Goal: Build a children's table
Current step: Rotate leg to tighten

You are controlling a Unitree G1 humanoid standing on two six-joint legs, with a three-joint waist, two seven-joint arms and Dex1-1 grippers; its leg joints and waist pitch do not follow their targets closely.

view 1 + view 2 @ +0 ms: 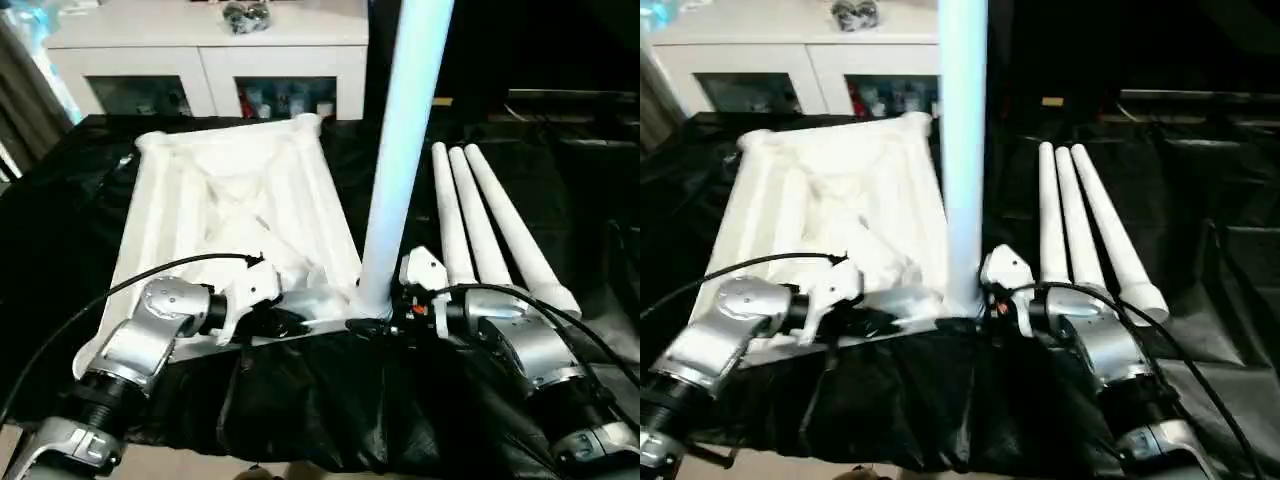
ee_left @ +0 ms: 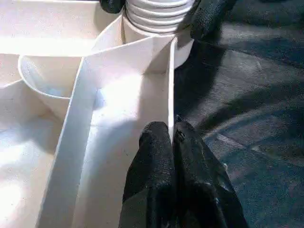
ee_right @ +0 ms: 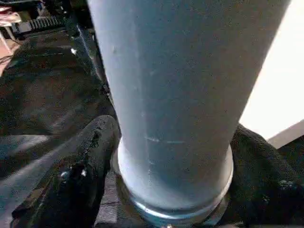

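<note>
The white tabletop (image 1: pixel 230 200) lies ribbed side up on a black cloth. One white leg (image 1: pixel 400 150) stands upright in its near right corner socket. My right gripper (image 1: pixel 372 318) is shut around that leg's base, a black finger (image 3: pixel 80 175) on each side of the tube. The left wrist view shows the leg's ridged end (image 2: pixel 156 12) sitting in the socket. My left gripper (image 1: pixel 290 322) is shut on the tabletop's thin near rim wall (image 2: pixel 171 85) just beside that corner, its fingertips (image 2: pixel 154 156) pinching the wall from both sides.
Three loose white legs (image 1: pixel 490 230) lie side by side on the cloth, right of the tabletop. A white cabinet with glass doors (image 1: pixel 210 70) stands behind. The black cloth (image 1: pixel 330 400) hangs over the near edge between my forearms.
</note>
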